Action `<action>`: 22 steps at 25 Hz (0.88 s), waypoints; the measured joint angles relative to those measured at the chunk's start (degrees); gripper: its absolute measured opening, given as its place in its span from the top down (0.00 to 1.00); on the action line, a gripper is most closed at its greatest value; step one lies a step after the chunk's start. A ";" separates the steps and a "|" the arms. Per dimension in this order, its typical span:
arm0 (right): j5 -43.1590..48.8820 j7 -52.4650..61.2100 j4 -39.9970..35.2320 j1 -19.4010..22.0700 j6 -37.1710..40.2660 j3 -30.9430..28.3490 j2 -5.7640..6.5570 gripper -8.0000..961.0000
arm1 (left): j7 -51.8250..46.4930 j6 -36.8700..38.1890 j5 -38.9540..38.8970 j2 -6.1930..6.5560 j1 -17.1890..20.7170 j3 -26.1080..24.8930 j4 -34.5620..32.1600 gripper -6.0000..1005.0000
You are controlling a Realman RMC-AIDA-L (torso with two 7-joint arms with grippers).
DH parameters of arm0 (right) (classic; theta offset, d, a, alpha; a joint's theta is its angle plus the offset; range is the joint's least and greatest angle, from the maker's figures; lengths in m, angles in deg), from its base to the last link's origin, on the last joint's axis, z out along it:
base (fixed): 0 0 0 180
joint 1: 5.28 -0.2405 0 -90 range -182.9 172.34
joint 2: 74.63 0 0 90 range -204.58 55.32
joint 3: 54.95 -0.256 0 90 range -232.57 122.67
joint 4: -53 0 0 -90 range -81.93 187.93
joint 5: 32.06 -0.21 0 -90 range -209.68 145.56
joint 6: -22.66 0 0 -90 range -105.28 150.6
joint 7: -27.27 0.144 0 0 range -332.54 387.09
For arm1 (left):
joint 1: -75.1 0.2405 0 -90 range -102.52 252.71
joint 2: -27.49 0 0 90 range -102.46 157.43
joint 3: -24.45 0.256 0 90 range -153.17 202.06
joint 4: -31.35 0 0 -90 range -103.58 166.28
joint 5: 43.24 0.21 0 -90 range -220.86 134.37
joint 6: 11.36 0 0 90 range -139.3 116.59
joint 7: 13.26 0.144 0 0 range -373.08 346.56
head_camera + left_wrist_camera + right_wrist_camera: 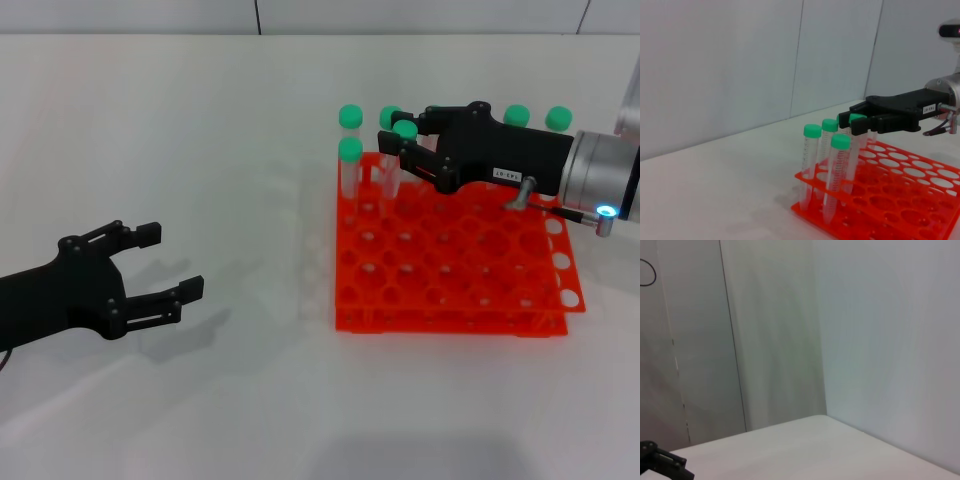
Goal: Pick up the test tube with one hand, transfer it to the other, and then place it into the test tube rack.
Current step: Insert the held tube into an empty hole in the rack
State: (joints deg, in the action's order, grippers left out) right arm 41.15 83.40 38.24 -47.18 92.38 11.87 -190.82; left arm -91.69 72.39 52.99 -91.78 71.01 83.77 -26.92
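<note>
The orange-red test tube rack point(450, 270) stands on the white table at the right, and also shows in the left wrist view point(890, 195). Several green-capped test tubes stand upright in its far holes. My right gripper point(398, 133), black with a white label on a silver arm, reaches over the rack's far left corner. It is shut on the cap end of one test tube point(405, 130) that stands upright with its lower end in the rack. The left wrist view shows this grip point(852, 121) on that tube point(856, 118). My left gripper point(172, 260) is open and empty above the table at the near left.
Other tubes stand close to the held one at the rack's far left corner point(350, 150) point(812, 131) point(840, 142). Two more stand at the far right point(558, 118). A grey wall rises behind the table point(865, 340).
</note>
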 joint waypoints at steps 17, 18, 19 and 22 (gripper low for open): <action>-0.08 1.85 -0.34 -0.47 -0.66 2.40 0.00 0.69 | -0.23 -0.01 0.16 0.01 -1.80 0.00 1.44 0.12; -0.08 1.97 -0.44 -0.51 -0.71 2.59 0.00 0.68 | -0.25 -0.01 0.16 0.01 -1.82 0.00 1.44 0.12; -0.08 2.03 -0.50 -0.55 -0.73 2.71 0.00 0.67 | -0.26 -0.01 0.17 0.00 -1.88 0.00 1.44 0.12; -0.09 2.06 -0.72 -0.54 -0.66 2.79 0.00 0.55 | -0.27 0.00 0.18 0.00 -1.99 0.00 1.44 0.12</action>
State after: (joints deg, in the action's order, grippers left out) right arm 41.07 85.46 37.52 -47.72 91.72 14.66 -190.81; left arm -91.96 72.39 53.17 -91.77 69.02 83.77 -25.47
